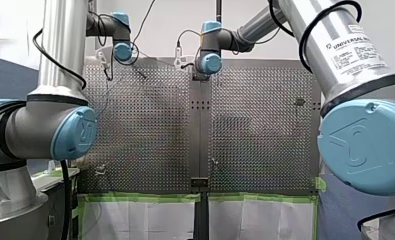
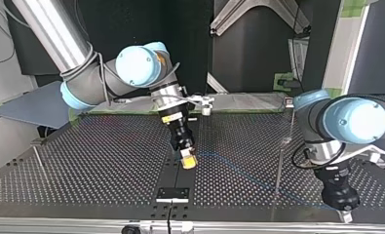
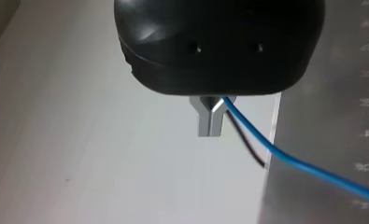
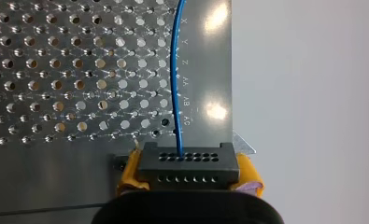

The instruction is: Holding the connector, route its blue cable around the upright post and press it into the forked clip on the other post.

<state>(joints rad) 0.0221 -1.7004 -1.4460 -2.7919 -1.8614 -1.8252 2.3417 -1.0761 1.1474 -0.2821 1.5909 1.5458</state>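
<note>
Setup is a grey perforated table (image 2: pixel 107 161). In the front view its near edge is lined with green tape (image 1: pixel 145 197), with white sheets (image 1: pixel 135 220) hanging below. The top view shows dark panels and frame pieces behind the table, the front view a pale wall.

I'm using the thin upright post (image 2: pixel 279 168) as my landmark, going left to right across the top view.

Well left of the post, my right gripper (image 2: pixel 188 162) tilts down over the table's middle seam. Its yellow pads (image 4: pixel 128 170) are clamped on either end of the black connector (image 4: pixel 188 163). The connector is a wide block lying crosswise between the pads, so its long axis runs from pad to pad. Its face with the rows of holes is turned back toward the wrist camera. I can't tell if it touches the table. A small black plate (image 2: pixel 172 194) sits near it, at the table's edge.

The blue cable (image 4: pixel 174 70) comes out of one hole in the top row and runs straight ahead over the table, beside a column of letter marks. In the top view it lies low across the table, slants toward the post and crosses its lower part. I can't tell which side of the post it passes.

Right of the post, my left gripper (image 3: pixel 211 112) is black and points down near the table's edge. Its metal fingers (image 3: pixel 205 119) are pinched together into a Y, with the blue cable coming out of the fork.
</note>
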